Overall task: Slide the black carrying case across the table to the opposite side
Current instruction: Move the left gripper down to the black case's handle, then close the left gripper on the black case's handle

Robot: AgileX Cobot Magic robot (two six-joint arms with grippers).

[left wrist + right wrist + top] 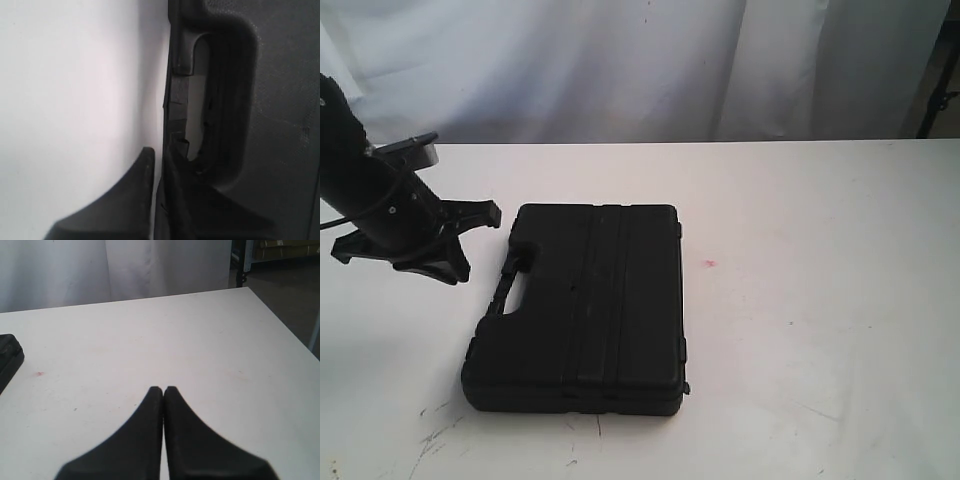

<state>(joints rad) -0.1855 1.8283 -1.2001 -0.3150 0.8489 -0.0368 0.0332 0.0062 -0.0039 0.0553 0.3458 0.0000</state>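
Observation:
The black carrying case (585, 305) lies flat on the white table (820, 300), left of the middle, with its handle (510, 285) facing left. My left gripper (472, 238) hangs just left of the case's far handle-side corner, a small gap apart in the exterior view. In the left wrist view this gripper (159, 152) shows only a thin slit between its fingers; one finger (142, 175) is over bare table, the other blends into the case's handle edge (220, 100). My right gripper (163, 388) is shut over bare table and holds nothing; the case's corner (7, 357) is far off.
A tiny red spot (710, 263) marks the table right of the case. Dark scuffs (430, 440) lie near the front left. A white curtain (620, 60) hangs behind the table. In the right wrist view the table's edge (285, 335) drops to dark floor.

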